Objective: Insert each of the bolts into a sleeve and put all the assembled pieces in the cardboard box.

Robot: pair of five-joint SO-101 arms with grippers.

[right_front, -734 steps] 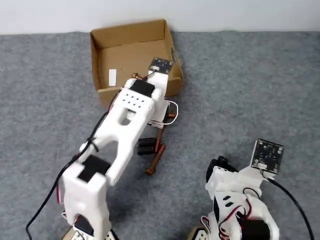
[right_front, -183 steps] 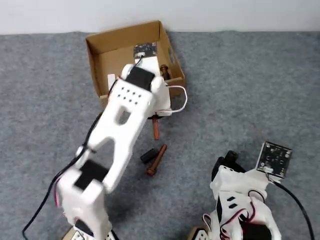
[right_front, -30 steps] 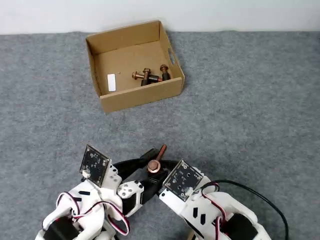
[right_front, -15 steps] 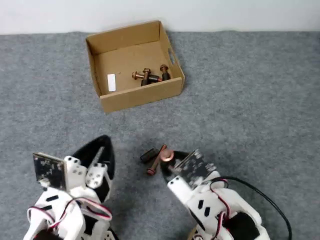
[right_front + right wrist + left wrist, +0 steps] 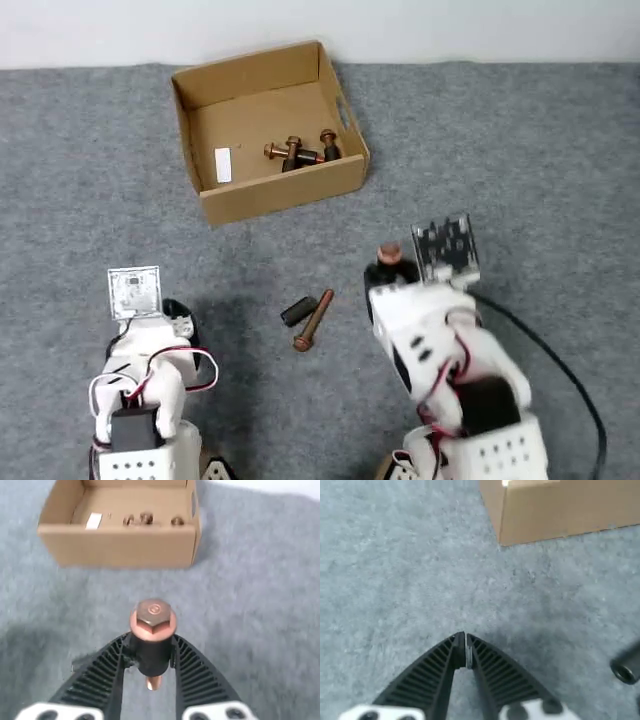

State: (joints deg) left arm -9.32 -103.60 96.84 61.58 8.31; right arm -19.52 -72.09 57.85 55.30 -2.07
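Note:
My right gripper [image 5: 149,656] is shut on an assembled piece, a copper bolt [image 5: 152,616] standing upright in a black sleeve [image 5: 151,655]. In the high view that copper bolt [image 5: 389,253] is held above the carpet, to the right of a loose black sleeve [image 5: 297,310] and a loose copper bolt [image 5: 314,320] lying side by side. The cardboard box [image 5: 280,195] stands at the back with assembled pieces [image 5: 295,152] inside. My left gripper [image 5: 465,651] is shut on nothing, low over the carpet at the front left [image 5: 183,312].
Grey carpet covers the table. The box's near wall [image 5: 555,510] lies ahead of my left gripper, and the loose sleeve [image 5: 627,666] is off to its side. The box [image 5: 120,547] is straight ahead of my right gripper.
Both arms have drawn apart from the middle. The left arm pulled back to the front left. The right arm carried the bolt-and-sleeve piece up and to the right. The loose pair stayed put.

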